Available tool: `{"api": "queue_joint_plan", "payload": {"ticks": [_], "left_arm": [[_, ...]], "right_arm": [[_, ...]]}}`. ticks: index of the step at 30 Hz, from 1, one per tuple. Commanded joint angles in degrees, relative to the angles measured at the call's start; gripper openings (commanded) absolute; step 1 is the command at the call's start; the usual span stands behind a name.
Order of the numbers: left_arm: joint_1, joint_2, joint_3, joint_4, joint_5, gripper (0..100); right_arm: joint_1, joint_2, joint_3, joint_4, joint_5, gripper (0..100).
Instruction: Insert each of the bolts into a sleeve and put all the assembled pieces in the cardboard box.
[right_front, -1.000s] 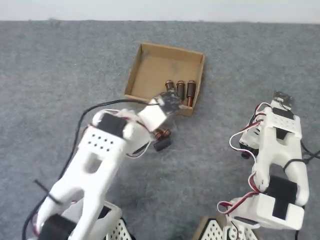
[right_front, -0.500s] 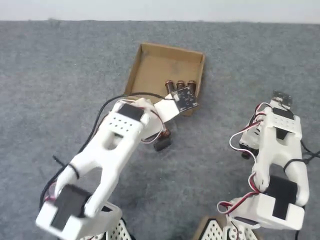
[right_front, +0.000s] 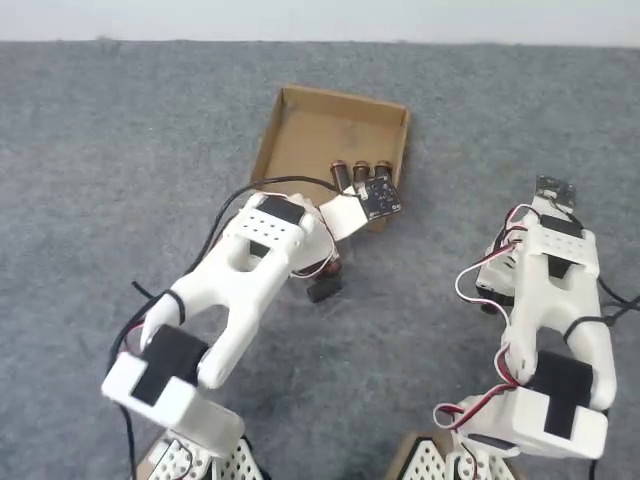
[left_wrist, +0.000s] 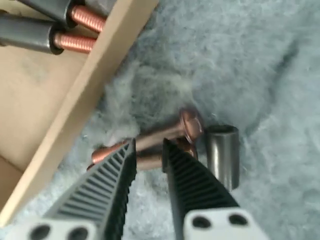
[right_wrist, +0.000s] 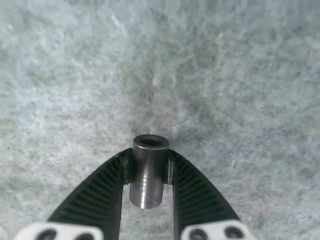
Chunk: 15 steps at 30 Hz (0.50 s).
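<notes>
- left end effector (left_wrist: 149, 145): jaws a narrow gap apart, grasping nothing, tips poised right over the two loose bolts
- right end effector (right_wrist: 149, 161): clenched on the held sleeve (right_wrist: 148, 172), sleeve upright between the pads with its open bore facing up, hanging above bare surface well apart from the box
- upper bolt (left_wrist: 167, 131) and lower bolt (left_wrist: 148, 161): copper-coloured, lying side by side and touching on the surface, heads toward the loose sleeve, threaded ends toward the box wall
- loose sleeve (left_wrist: 223, 155): dark tube lying on its side just beside the bolt heads, looks to be touching or nearly so
- cardboard box (left_wrist: 95, 75): its wall is just beside the bolts; three assembled pieces (right_front: 360, 172) lie in a row inside against the near wall
- surface (right_front: 120, 150): grey carpet-like cover, soft
- handling, as a guess: bolts are stiff, small, metal, smooth and round, so likely to roll or slip out of a loose pinch; best taken across the plain shank near the head, leaving the threaded end free to enter the bore
- the pair touching means the jaws may catch both; separate or pick the upper one
- sleeve is rigid and light; the mid-body grip keeps the bore clear
</notes>
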<state>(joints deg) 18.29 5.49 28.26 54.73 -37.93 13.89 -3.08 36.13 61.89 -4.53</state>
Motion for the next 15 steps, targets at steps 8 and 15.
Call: {"api": "queue_joint_plan", "payload": {"ticks": [8, 15], "left_arm": [[-0.4, 3.5, -3.4, -4.2, -1.3, 9], [0.3, 8.3, -8.5, 1.7, -1.5, 9]], "right_arm": [[-0.8, -0.8, -0.5, -0.7, 1.2, 0.7], [-0.8, -0.8, -0.5, -0.7, 1.2, 0.7]]}}
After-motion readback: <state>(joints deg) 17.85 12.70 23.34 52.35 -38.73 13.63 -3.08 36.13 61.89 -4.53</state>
